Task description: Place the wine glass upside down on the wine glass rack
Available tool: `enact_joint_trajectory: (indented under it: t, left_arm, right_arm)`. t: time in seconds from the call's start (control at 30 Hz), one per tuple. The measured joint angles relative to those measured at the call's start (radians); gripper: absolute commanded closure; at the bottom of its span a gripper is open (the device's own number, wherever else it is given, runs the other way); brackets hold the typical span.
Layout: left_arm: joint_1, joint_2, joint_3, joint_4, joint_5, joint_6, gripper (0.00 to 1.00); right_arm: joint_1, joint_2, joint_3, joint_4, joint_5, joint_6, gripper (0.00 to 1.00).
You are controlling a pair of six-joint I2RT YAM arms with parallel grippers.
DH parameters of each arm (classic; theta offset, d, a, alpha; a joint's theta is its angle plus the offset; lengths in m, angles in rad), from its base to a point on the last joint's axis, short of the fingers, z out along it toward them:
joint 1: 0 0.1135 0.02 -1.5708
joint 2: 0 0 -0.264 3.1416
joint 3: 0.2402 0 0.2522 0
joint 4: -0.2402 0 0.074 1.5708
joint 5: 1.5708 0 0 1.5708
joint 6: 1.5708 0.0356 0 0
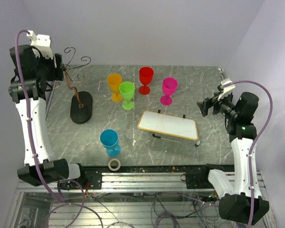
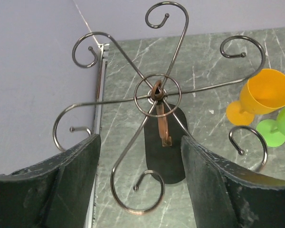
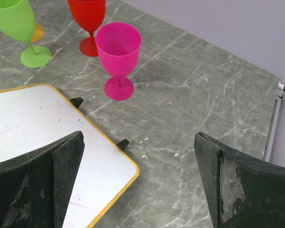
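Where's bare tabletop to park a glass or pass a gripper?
Two patches: the far-right corner, between the pink glass and the right edge of the table; and near-left, bordered by the rack base, the blue glass and the front edge. Crowded: the orange glass, green glass and red glass bunch mid-back, whiteboard just in front.

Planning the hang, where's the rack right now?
Top view: the rack stands on the table, left side, close by the left end effector, left of the orange glass.
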Motion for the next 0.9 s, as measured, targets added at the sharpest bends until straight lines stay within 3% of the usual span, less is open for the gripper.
enact_joint_trajectory:
  t: [0.37, 0.9]
  left_arm:
    - [0.0, 0.224, 0.169, -0.024, 0.073, 0.06, 0.36]
    - [-0.04, 0.313, 0.203, -0.041, 0.093, 0.081, 0.72]
  right_arm:
    - [0.002, 0.0, -0.005, 0.004, 0.001, 0.002, 0.0]
    - [0.002, 0.011, -0.014, 0.007, 0.004, 0.002, 0.0]
